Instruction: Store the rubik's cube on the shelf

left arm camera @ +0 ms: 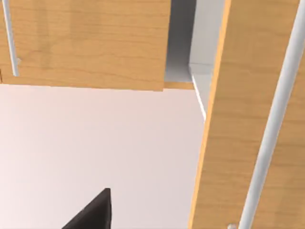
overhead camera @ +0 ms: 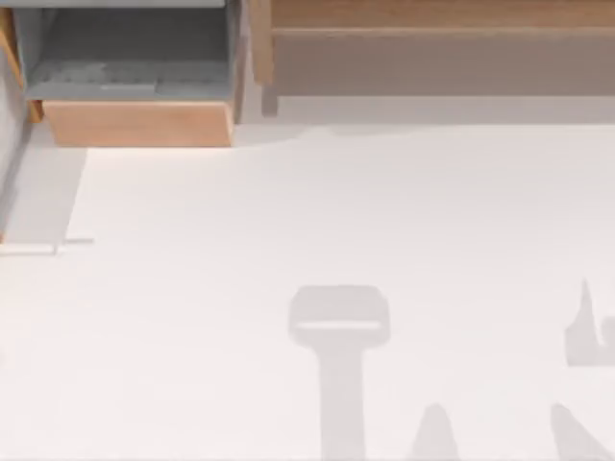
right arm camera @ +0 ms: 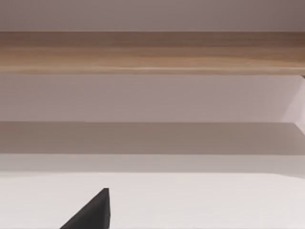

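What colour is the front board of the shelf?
Plain tan, below a light-brown wooden ledge; the shelf shows best in the top view.

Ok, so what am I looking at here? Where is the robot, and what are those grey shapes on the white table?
This is a computer-drawn scene of two robot arms working at a white table. One picture looks straight down from above. The grey shapes are shadows, probably cast by the arms. At the back left sits a wooden box with a grey lining. To its right runs a long light-brown wooden shelf with a plain tan front board.

The other two pictures come from small cameras on the arms' wrists. The black wedge low in each is part of that arm's claw: the left gripper faces orange-brown wooden panels, and the right gripper faces the shelf. I cannot tell whether either one holds anything.
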Controlling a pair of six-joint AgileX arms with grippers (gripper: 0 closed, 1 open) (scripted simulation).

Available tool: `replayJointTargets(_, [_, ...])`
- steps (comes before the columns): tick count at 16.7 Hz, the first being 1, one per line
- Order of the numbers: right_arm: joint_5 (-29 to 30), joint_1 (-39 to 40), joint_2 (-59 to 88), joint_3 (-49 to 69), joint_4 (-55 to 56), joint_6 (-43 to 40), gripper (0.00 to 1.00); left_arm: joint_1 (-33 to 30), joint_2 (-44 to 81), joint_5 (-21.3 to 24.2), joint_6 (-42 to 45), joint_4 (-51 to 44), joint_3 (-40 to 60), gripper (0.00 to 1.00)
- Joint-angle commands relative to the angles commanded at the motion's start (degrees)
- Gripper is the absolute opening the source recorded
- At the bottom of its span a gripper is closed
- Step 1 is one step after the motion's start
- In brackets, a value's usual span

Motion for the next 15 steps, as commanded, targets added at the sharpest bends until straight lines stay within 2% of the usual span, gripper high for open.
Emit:
replayJointTargets(3, [0.0, 0.0, 0.0, 0.0, 0.0, 0.0, 1.00, 3.4, -0.6, -4.1, -3.7, -10.5, 8.1, 1.00])
replayJointTargets(7, [0.0, 0.0, 0.0, 0.0, 0.0, 0.0, 1.00, 5.3, -0.7, -10.2, -11.0, -30.0, 23.0, 1.00])
replayJointTargets(11, [0.0, 0.0, 0.0, 0.0, 0.0, 0.0, 1.00, 3.4, 0.7, -16.2, -20.3, -54.0, 41.0, 1.00])
replayJointTargets(15, [0.0, 0.0, 0.0, 0.0, 0.0, 0.0, 1.00, -1.5, 4.1, -21.7, -30.6, -80.3, 59.7, 1.00])
